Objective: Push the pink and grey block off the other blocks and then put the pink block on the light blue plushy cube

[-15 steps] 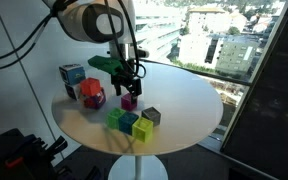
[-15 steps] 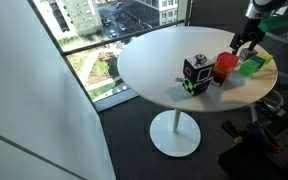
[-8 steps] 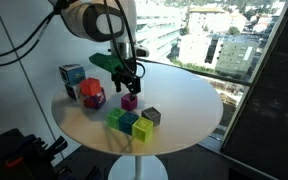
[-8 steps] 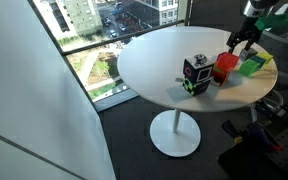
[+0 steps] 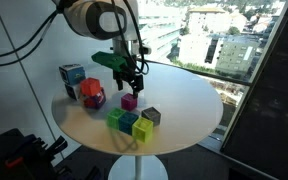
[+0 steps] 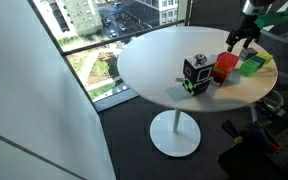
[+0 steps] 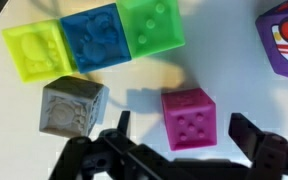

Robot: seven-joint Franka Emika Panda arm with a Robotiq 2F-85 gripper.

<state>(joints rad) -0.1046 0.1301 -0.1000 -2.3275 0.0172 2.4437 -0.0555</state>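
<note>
Pink block lies on the white worktop just beside the grey block, both clear of the row of three other blocks. The fingers hang spread apart above it, one to each side, holding nothing. Well apart, near the worktop's edge, stands the light blue plushy cube.

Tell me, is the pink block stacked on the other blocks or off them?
Off. In the wrist view the pink block lies on the white table, apart from the three-block row.
</note>
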